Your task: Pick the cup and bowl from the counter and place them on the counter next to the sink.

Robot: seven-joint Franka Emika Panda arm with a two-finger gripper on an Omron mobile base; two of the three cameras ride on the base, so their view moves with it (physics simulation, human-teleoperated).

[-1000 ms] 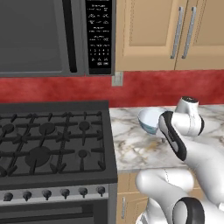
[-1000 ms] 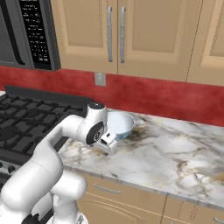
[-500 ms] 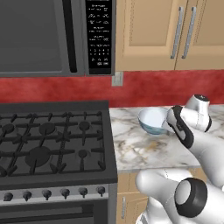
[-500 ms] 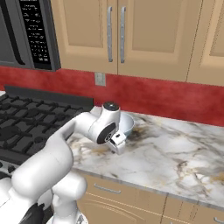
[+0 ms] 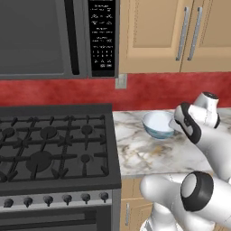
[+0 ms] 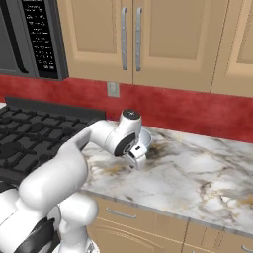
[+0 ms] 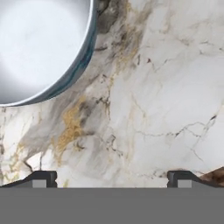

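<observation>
A simulated kitchen: a veined marble desk [image 6: 197, 183] runs beneath tan wall cabinets [image 6: 163, 39] and a red backsplash [image 6: 197, 111], with a black gas stove [image 5: 49, 149] to its left and a microwave [image 5: 49, 36] above the stove.

The gripper [image 7: 110, 177] hangs over bare marble with its jaws spread wide and nothing between them. In the hand view the two fingertips [image 7: 41, 178] stand far apart at the bottom. The bowl [image 7: 39, 48] sits upper left there, apart from the gripper, with its whitish inside and blue-grey rim seen from above.

The left base view shows the bowl [image 5: 158, 125] standing upright on the desk just to the right of the stove, with the robot's wrist close beside it on the right. In the right base view the wrist covers most of the bowl [image 6: 147, 139], leaving a sliver of rim, and the gripper [image 6: 136, 154] points down at the desk.

Compared with a second ago, the wrist has moved only a little at the bowl's right side, so the bowl is still plainly exposed in the left base view. The bowl itself has not shifted.
</observation>
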